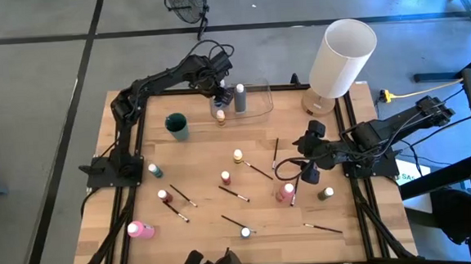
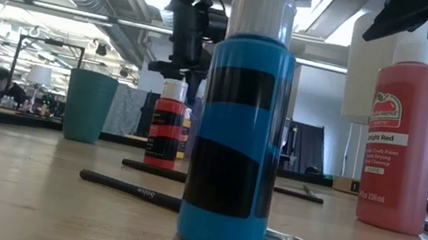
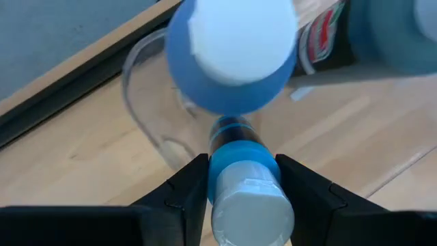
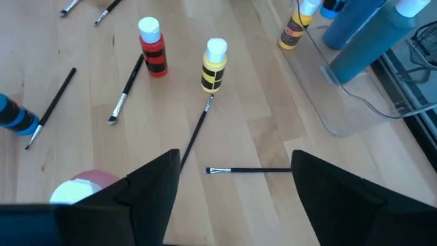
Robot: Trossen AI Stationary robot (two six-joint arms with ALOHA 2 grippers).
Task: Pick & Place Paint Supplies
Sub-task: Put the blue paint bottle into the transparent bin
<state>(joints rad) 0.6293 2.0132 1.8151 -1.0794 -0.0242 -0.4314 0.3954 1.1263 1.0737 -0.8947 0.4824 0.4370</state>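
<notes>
Left claw lowering a blue bottle into the clear container

We see the left gripper clamped on a small blue paint bottle over the clear plastic container, where a taller blue bottle and an orange-banded one already stand; the right gripper hangs open above the mid-table. By our reckoning most work remains: smooth cylindrical bottles, including the yellow one, and thin dark paintbrushes lie scattered on the wooden table
</notes>
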